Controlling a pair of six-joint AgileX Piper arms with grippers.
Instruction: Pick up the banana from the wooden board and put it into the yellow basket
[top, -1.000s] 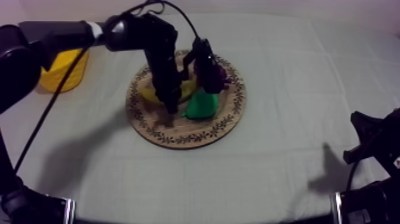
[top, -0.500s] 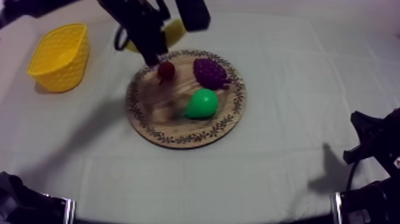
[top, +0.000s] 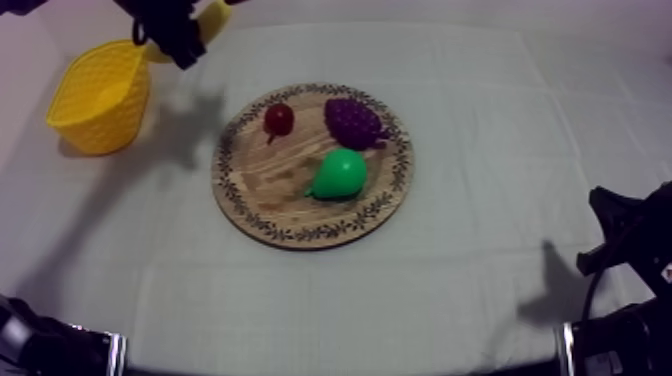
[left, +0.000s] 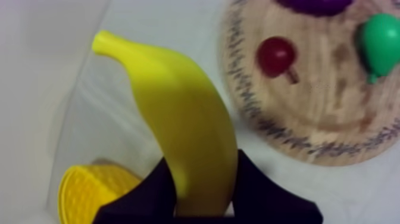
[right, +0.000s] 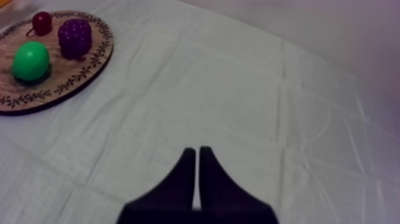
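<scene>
Left wrist view: my left claw (left: 202, 171) squeezes the long yellow toy banana (left: 178, 113), held up just beside the yellow woven basket (left: 89, 189). Near them the round wooden board with a leafy rim (left: 333, 125) lies on the wrinkly grey-white cloth (top: 500, 130). My right claw (right: 197, 156) is pressed together, holding nothing, low over the cloth.

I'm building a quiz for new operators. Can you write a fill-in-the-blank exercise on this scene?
1. The left gripper is shut on the ____.
2. The wooden board holds ____ pieces of fruit.
3. The right gripper is ____, with nothing between its fingers.
4. The basket is coloured ____.
Missing words: banana; three; shut; yellow.
</scene>
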